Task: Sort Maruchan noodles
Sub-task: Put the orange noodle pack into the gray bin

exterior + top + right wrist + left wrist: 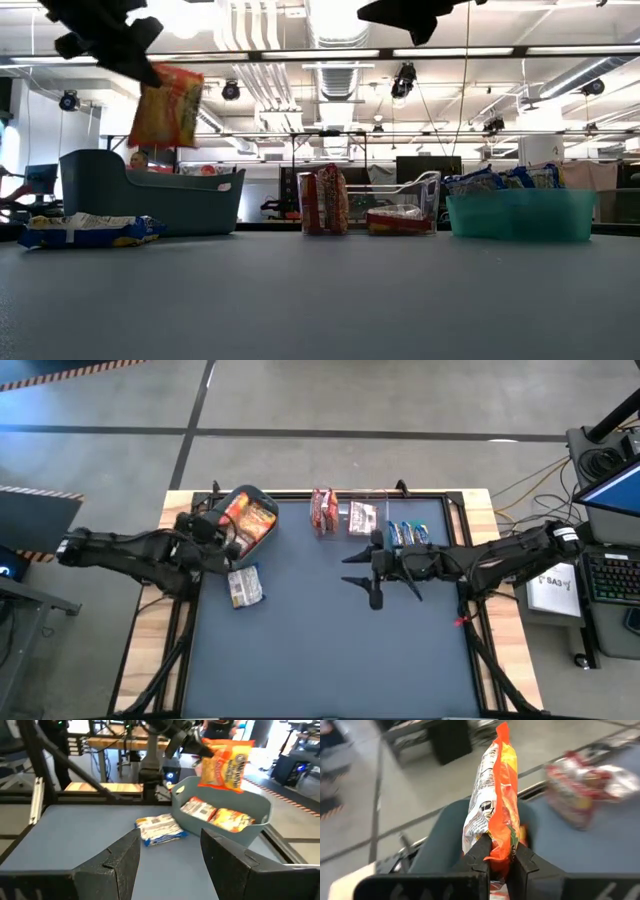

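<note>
My left gripper (pixel 232 526) is shut on an orange-red noodle packet (pixel 166 106), held in the air over the grey bin (pixel 262 500) at the table's far left; the bin holds more orange packets (pixel 220 815). A blue-and-white packet (pixel 244 584) lies flat on the table near the bin. Maroon-and-white packets (pixel 323 510) stand on edge and lie in the clear bin (pixel 362 518). Blue packets (pixel 407 532) stand in the green bin (pixel 520 215). My right gripper (pixel 364 570) is open and empty above the table's middle. My left gripper pinches the orange-red packet between its two fingers (pixel 480 851) at one end (pixel 499 851) of the wrapper. The packet is lifted clear and hangs tilted below the gripper above the grey bin (pixel 150 195), as the low view shows.
The three bins stand in a row along the table's far edge. The near half of the dark mat (pixel 330 660) holds nothing. A desk with a keyboard (pixel 610 575) stands off the table's right side.
</note>
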Available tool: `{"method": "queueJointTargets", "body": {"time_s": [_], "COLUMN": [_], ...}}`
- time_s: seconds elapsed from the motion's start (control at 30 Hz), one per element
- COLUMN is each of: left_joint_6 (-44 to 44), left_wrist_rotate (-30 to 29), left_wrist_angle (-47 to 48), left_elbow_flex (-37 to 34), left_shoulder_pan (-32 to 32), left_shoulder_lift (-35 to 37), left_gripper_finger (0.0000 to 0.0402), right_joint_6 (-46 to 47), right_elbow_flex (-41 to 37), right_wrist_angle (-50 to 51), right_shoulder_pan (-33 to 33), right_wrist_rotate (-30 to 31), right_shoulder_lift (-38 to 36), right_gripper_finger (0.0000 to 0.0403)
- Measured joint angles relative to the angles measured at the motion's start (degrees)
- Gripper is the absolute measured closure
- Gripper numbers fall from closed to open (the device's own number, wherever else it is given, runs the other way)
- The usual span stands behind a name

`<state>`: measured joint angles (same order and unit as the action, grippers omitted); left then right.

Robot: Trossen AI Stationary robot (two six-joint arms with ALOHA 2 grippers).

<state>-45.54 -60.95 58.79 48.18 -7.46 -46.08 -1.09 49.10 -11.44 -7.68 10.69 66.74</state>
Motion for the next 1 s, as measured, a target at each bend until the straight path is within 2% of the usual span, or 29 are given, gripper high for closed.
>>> {"method": "queueJointTargets", "body": {"time_s": [0.27,0.57,0.7,1.0], "left_joint_6": [-3.6,-12.31,-15.57,-16.11], "left_wrist_rotate": [4.96,9.59,9.66,13.68], "left_wrist_angle": [2.99,9.41,12.38,10.24], "left_elbow_flex": [-0.24,-0.32,-0.33,-0.34], "left_shoulder_pan": [5.9,6.35,6.35,6.33], "left_shoulder_lift": [1.94,1.65,0.93,-1.04], "left_gripper_finger": [0.0391,0.0391,0.0389,0.0387], "right_joint_6": [-0.01,0.05,0.08,1.03], "right_elbow_flex": [-0.66,-0.66,-0.66,-0.66], "right_wrist_angle": [0.74,0.92,0.92,1.54], "right_shoulder_pan": [3.08,6.87,8.12,9.36], "right_wrist_rotate": [-0.12,-0.11,-0.1,-0.1], "right_shoulder_lift": [-0.33,-0.42,-0.39,-0.37], "right_gripper_finger": [0.0209,0.0209,0.0209,0.0209]}}
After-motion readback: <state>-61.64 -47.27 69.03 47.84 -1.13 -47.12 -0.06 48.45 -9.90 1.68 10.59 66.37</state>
